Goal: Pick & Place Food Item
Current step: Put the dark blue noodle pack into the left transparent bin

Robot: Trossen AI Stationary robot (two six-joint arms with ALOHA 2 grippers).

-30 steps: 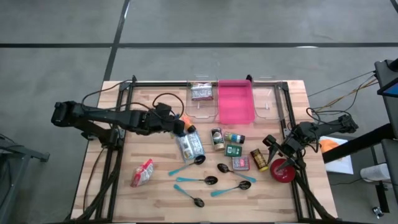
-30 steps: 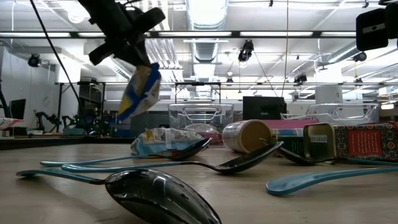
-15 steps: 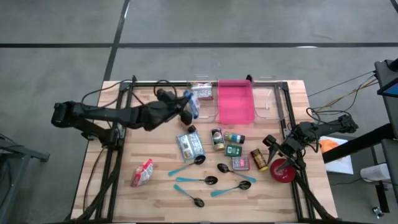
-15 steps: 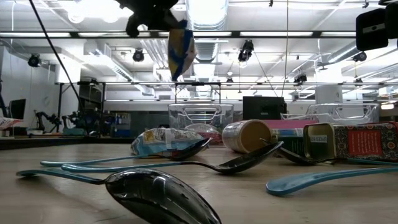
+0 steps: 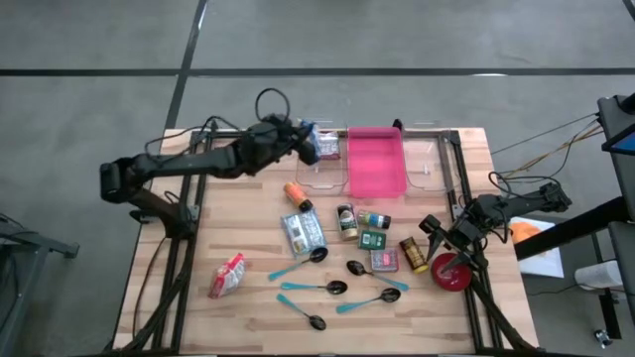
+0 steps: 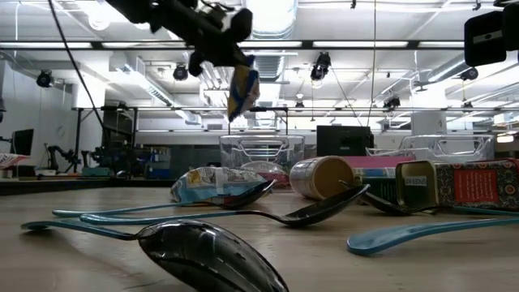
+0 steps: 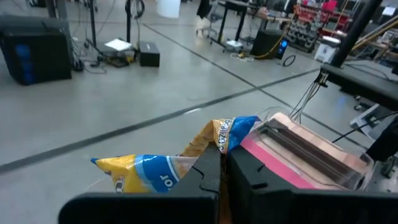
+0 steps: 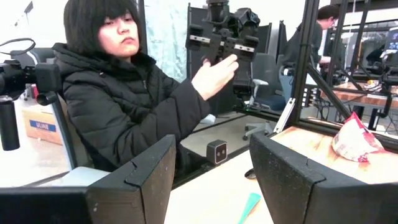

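A yellow-and-blue snack bag (image 6: 243,91) hangs in the air at the table's far side, with my left gripper (image 5: 298,145) shut on it. It hangs beside the left clear bin (image 5: 322,169), which holds a red-and-white packet (image 5: 320,148). In the left wrist view the bag (image 7: 149,173) spreads to both sides of the fingertips. A pink bin (image 5: 375,164) stands to the right of the clear one. My right gripper (image 5: 437,234) stays at the table's right edge, open and holding nothing. My left gripper pinches a crumpled part of the bag (image 7: 211,144) between its two fingers; bag shows on both sides of them. The fingers come nearly level from the table's left. The bag is lifted clear and droops below the fingers (image 6: 220,50).
On the table's middle lie an orange bottle (image 5: 296,192), a second snack bag (image 5: 303,234), cans and tins (image 5: 369,238) and several spoons (image 5: 332,290). A red packet (image 5: 228,276) lies near left, a red bowl at the right. A seated person (image 8: 124,106) shows beyond the table.
My left gripper has carried the bag up, toward the table's far edge and to the right, from above the orange bottle to beside the left clear bin. Its wrist has tipped from pointing down to nearly level. The bag stays held and swings below it.
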